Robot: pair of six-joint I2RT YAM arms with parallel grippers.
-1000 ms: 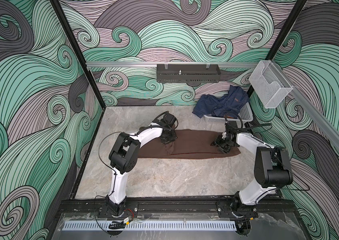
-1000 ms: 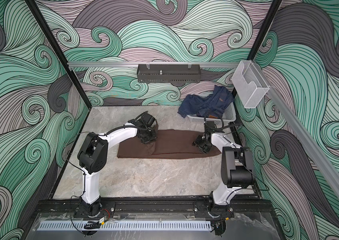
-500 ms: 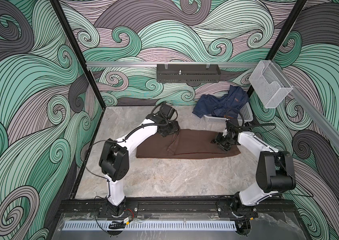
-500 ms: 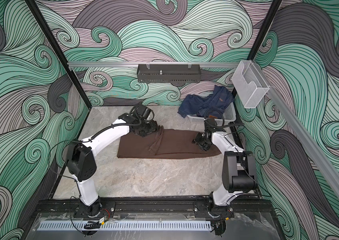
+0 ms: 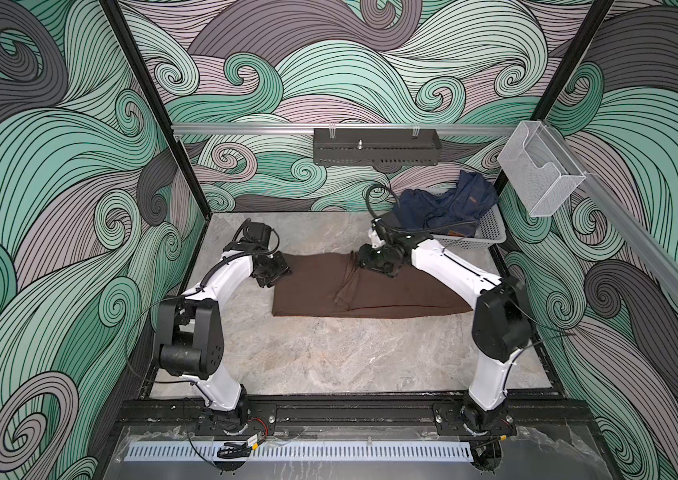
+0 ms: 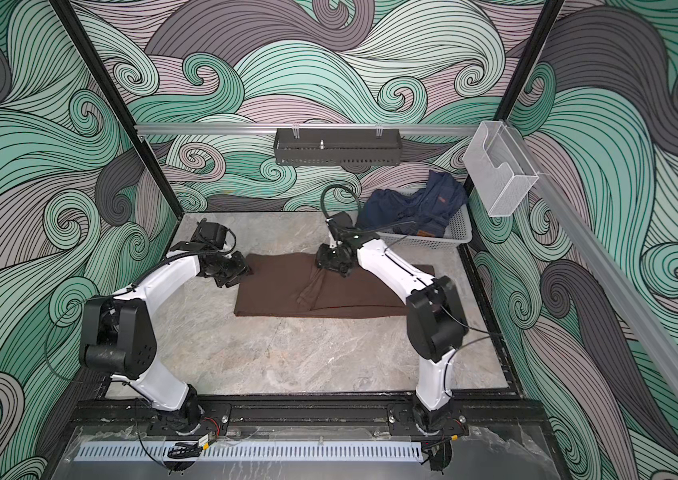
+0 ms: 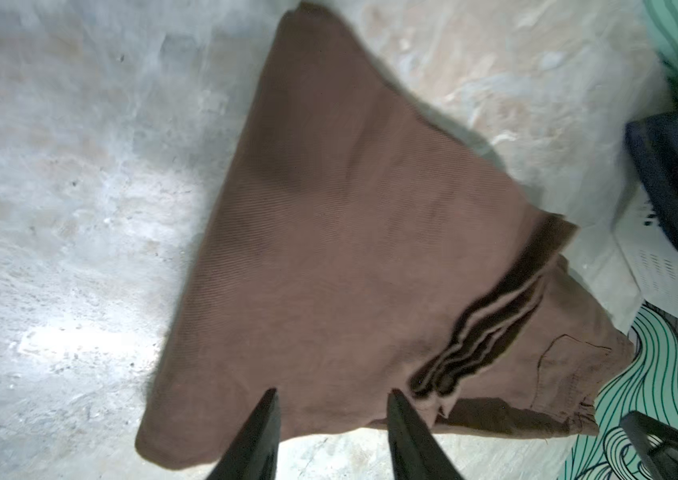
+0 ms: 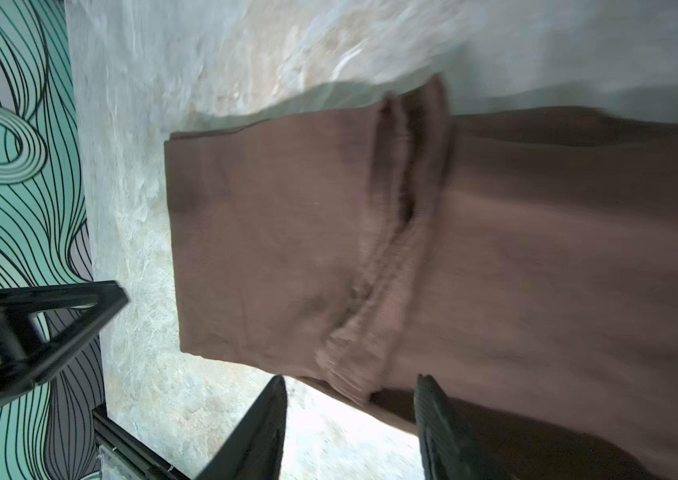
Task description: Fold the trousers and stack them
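Brown trousers (image 5: 312, 291) lie flat on the table (image 5: 329, 357), with a folded layer over their left half (its edge rumpled). The left gripper (image 7: 331, 392) is at their left end and the right gripper (image 8: 352, 378) is over the fold. Both have their jaws apart and grip nothing.

A: The trousers (image 5: 370, 291) are soft, matt brown cloth. Close up, a fine ribbed weave shows.

B: And the bench (image 5: 329, 357)?

A: Grey, marbled and stone-like, smooth with a faint sheen.

B: The basket (image 5: 491, 232) is white perforated plastic. The denim (image 5: 445, 208) in it is dark blue, with a tan leather-like patch.

A: The mesh holder (image 5: 537, 178) is pale wire, the rail (image 5: 246, 129) is dull silvery metal, and the tray (image 5: 374, 151) is matt black perforated metal.

B: The right claw (image 8: 350, 380) is matt black, with one finger face ribbed.
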